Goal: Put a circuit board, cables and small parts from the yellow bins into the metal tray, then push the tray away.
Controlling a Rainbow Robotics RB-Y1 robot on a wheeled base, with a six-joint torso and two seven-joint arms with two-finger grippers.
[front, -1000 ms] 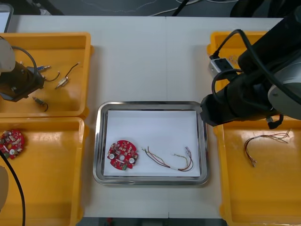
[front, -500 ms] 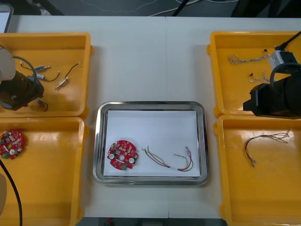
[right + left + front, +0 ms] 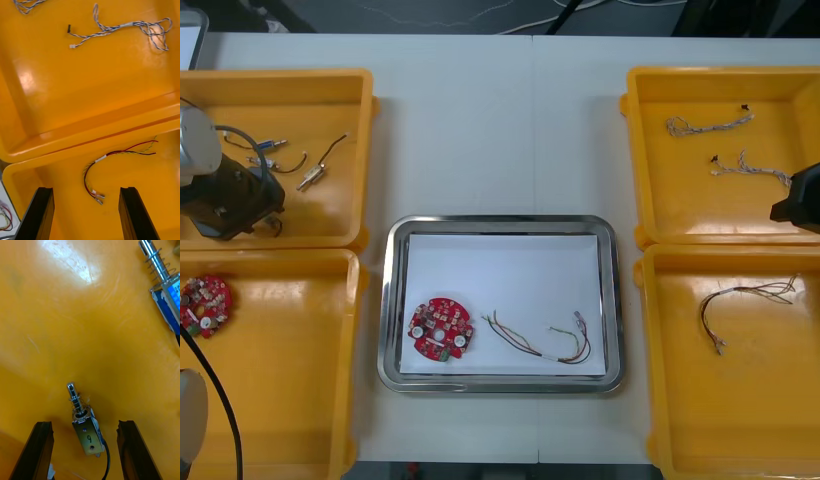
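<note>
Tray sits at the middle of the table, shiny at the rim and white inside; in it lie a round red board toward the robot's left and a red and yellow cable beside it, the two apart; left gripper is down in the far left bin, fingers apart; a small metal part, with a black cable trailing from it, lies on the bin floor between the fingers, touching neither; another part lies farther off, well beyond the fingertips; in the front view more parts with thin black cables lie scattered in this bin just right of the left arm; near left bin holds a second board at its left side; right gripper is over the near right bin, close to where it meets the far right bin, fingers apart and holding nothing; a second red and yellow cable lies on the bin floor, one end seen between the fingertips, not held; two twisted blue and white cables lie in the far right bin, well apart from the gripper; in the front view the right arm shows as a dark shape at the right edge, over the seam between the two right bins
</note>
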